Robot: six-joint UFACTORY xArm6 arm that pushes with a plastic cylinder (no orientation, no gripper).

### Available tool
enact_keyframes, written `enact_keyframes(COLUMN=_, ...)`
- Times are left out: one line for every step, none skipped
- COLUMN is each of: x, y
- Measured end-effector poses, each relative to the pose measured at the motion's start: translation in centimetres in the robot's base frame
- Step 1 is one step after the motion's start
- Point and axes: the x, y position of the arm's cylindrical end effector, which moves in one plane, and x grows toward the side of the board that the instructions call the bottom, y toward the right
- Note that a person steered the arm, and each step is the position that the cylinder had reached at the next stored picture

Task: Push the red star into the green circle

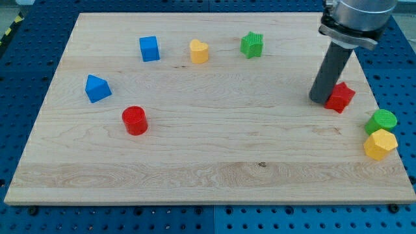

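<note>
The red star (341, 97) lies at the view's right side of the wooden board. The green circle (381, 121) sits below and to the right of it, near the board's right edge, with a gap between them. My tip (320, 99) stands on the board right against the red star's left side.
A yellow hexagon (380, 144) touches the green circle from below. A green star (251, 45), a yellow block (199, 51) and a blue cube (149, 49) line the top. A blue block (97, 88) and a red cylinder (135, 120) sit at the left. The board's right edge (383, 97) is close.
</note>
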Motion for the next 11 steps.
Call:
enact_keyframes(x=0.0, y=1.7)
enact_keyframes(x=-0.4, y=2.6)
enact_keyframes(x=-2.6, y=2.8)
enact_keyframes(x=-3.0, y=3.1)
enact_keyframes(x=0.2, y=3.5)
enact_keyframes(x=0.3, y=3.5)
enact_keyframes(x=0.3, y=3.4)
enact_keyframes(x=0.3, y=3.9)
enact_keyframes(x=0.3, y=4.3)
enact_keyframes(x=0.3, y=5.2)
enact_keyframes(x=0.3, y=5.2)
